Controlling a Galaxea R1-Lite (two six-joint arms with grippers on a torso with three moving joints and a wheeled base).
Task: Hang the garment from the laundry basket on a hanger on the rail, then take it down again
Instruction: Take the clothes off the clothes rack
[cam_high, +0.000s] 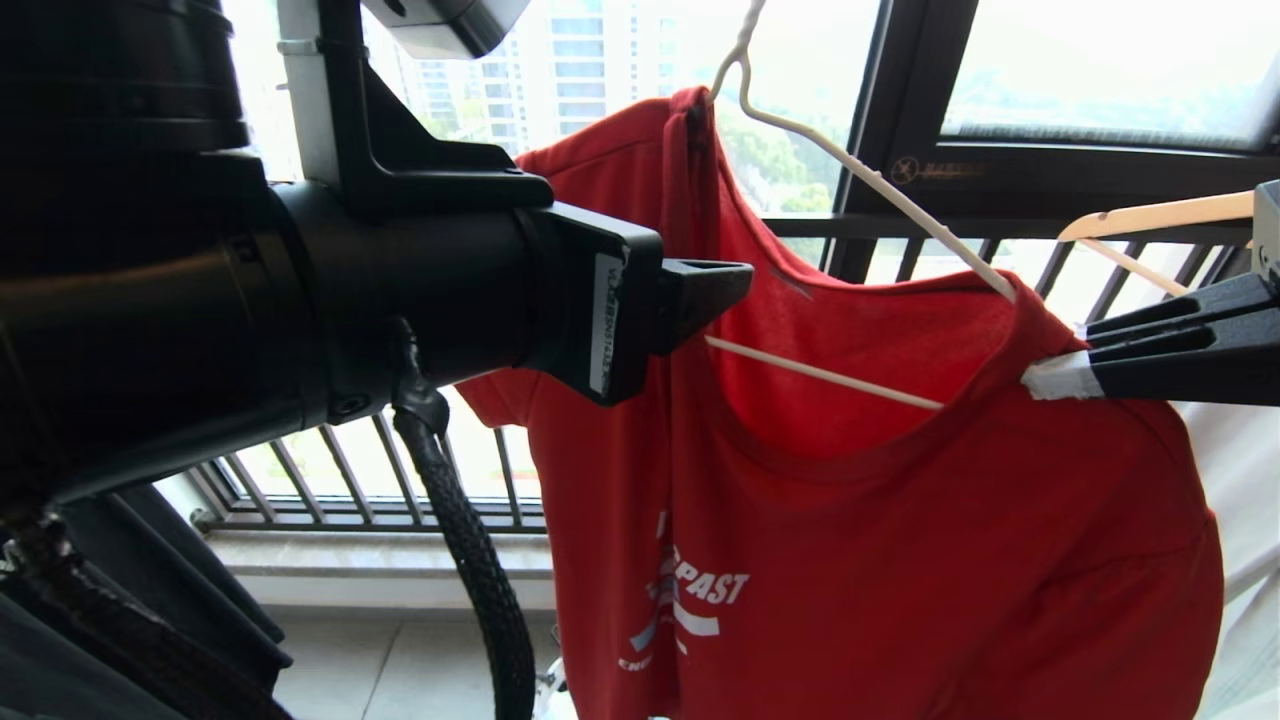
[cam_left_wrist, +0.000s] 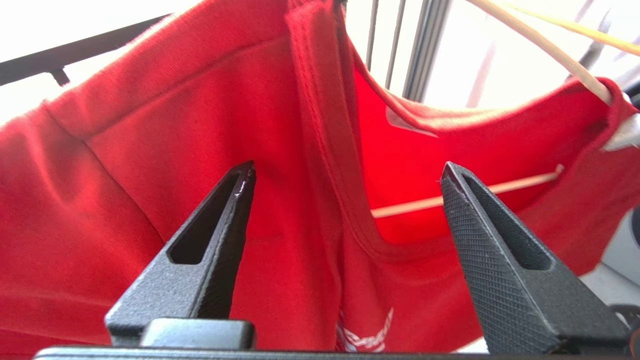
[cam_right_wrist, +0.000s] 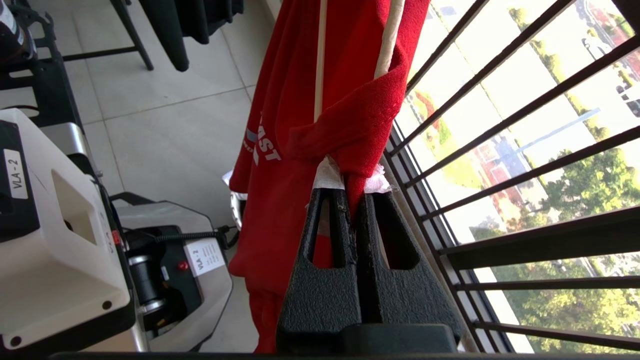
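The red garment (cam_high: 900, 520) with white "PAST" lettering hangs on the thin cream hanger (cam_high: 870, 175), whose hook runs up out of the head view. Its left shoulder is bunched near the hook. My left gripper (cam_left_wrist: 347, 170) is open just in front of the garment (cam_left_wrist: 280, 125); the collar fold hangs between its fingers, which grip nothing. In the head view the left gripper (cam_high: 720, 285) sits beside the bunched shoulder. My right gripper (cam_high: 1060, 378) is shut on the garment's right shoulder, at the hanger's end. From the right wrist, that gripper (cam_right_wrist: 350, 187) pinches red cloth (cam_right_wrist: 350, 110). The rail and laundry basket are out of view.
The black balustrade (cam_high: 330, 470) and a dark window frame (cam_high: 900, 90) stand right behind the garment. A light wooden hanger (cam_high: 1160, 215) hangs at the right. Below are a tiled floor (cam_right_wrist: 175, 125), the robot's white base (cam_right_wrist: 55, 240) and a black garment (cam_right_wrist: 190, 25).
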